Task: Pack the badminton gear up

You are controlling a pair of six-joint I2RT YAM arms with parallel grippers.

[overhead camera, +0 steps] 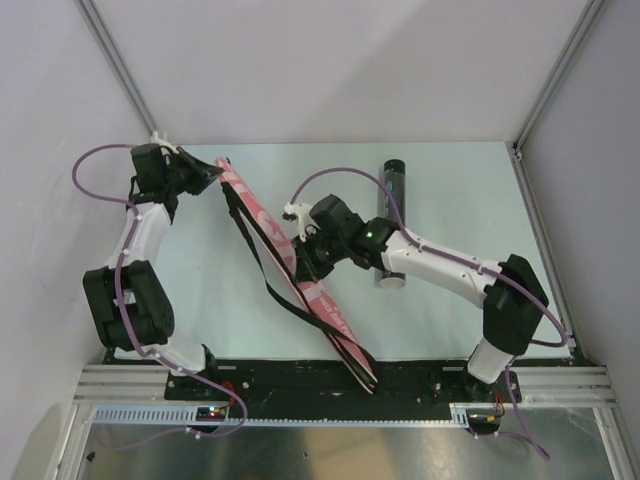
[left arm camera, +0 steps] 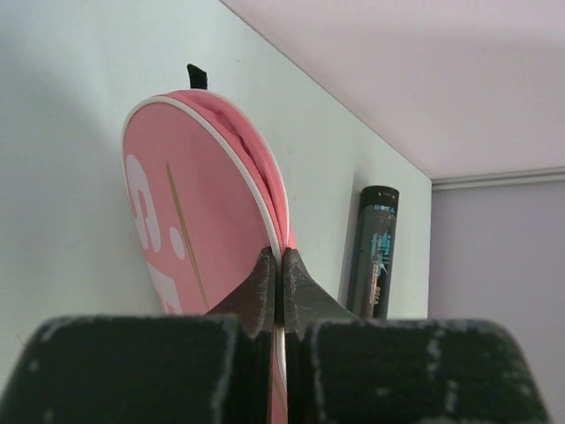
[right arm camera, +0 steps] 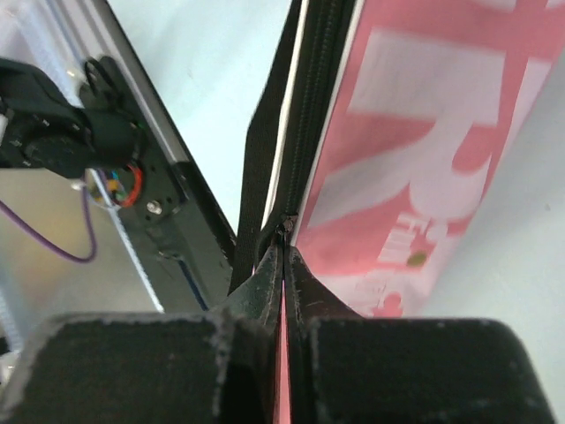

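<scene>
Because the pink racket case point(overhead camera: 250, 205) has to stand on its edge for its seam to be reached, I hold it at two places: my left gripper point(left arm camera: 281, 265) is pinched shut on the rim of the rounded head end, out at about 11 o'clock on the table point(overhead camera: 450, 190), and my right gripper point(right arm camera: 284, 243) is clamped together on the same upper edge near the middle, right at the black zipper track point(right arm camera: 322, 106). From the top view the case runs as a thin diagonal from 11 o'clock down to 6 o'clock at the near edge, its black strap point(overhead camera: 262, 275) hanging loose on the 7 o'clock side. I judge the left grip is there to anchor the case while the right one works along the zipper. The black printed tube point(left arm camera: 378, 247) lies apart on the table at about 1 o'clock, partly under my right arm, not yet packed. I see no rackets or shuttlecocks; whether they are inside I cannot tell.
</scene>
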